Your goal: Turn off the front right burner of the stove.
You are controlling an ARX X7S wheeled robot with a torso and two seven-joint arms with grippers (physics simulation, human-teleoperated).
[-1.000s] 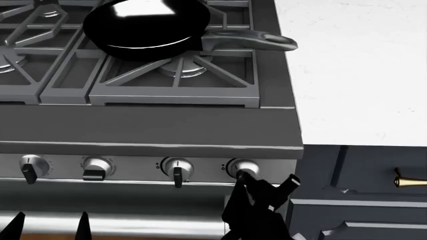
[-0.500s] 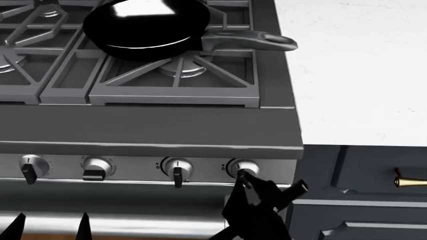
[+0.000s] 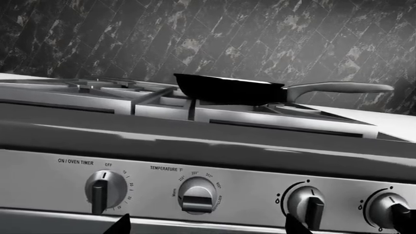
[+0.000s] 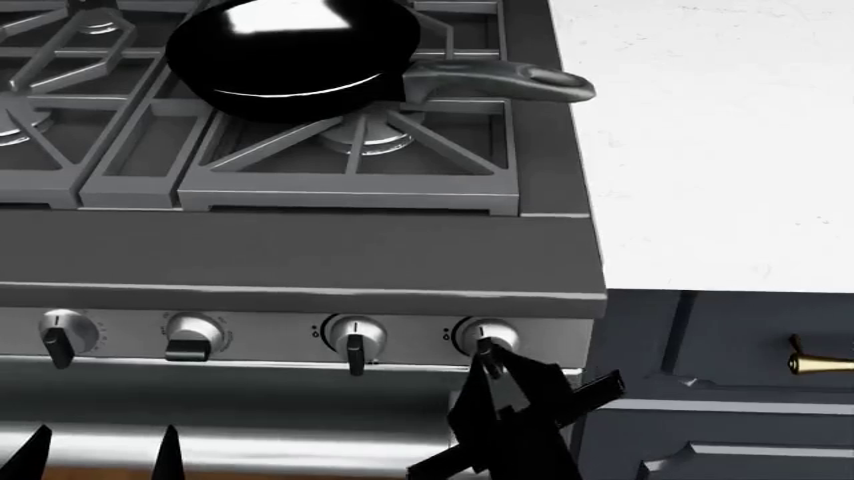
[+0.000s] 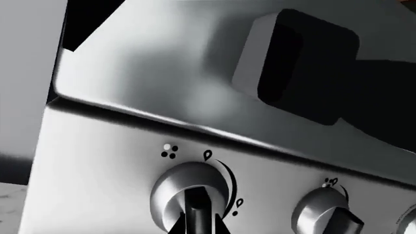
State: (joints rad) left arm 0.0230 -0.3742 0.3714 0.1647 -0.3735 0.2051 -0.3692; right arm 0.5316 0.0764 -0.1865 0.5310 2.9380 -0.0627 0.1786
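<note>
The stove [image 4: 307, 255] fills the head view, and its front right burner [image 4: 368, 138] sits in its grey grate just in front of the black frying pan [image 4: 294, 50]. My right gripper [image 4: 490, 360] is at the rightmost knob [image 4: 491, 335] on the front panel. In the right wrist view that knob [image 5: 188, 192] has its black pointer pinched between my fingertips [image 5: 221, 226], so the right gripper [image 5: 195, 229] is shut on it. My left gripper [image 4: 100, 445] hangs open below the two left knobs, holding nothing; its fingertips [image 3: 120, 225] straddle the temperature knob [image 3: 197, 195].
A white counter [image 4: 707, 140] lies right of the stove, above a dark blue cabinet [image 4: 721, 380] with a brass handle [image 4: 817, 362]. The pan's grey handle [image 4: 507, 80] points right. Next to the held knob is a second burner knob [image 4: 355, 340]. A steel bar handle [image 4: 294, 440] runs below the panel.
My right gripper has rolled clockwise at the rightmost knob, its side part swinging down and to the right. The left arm, pan and other knobs have not moved.
</note>
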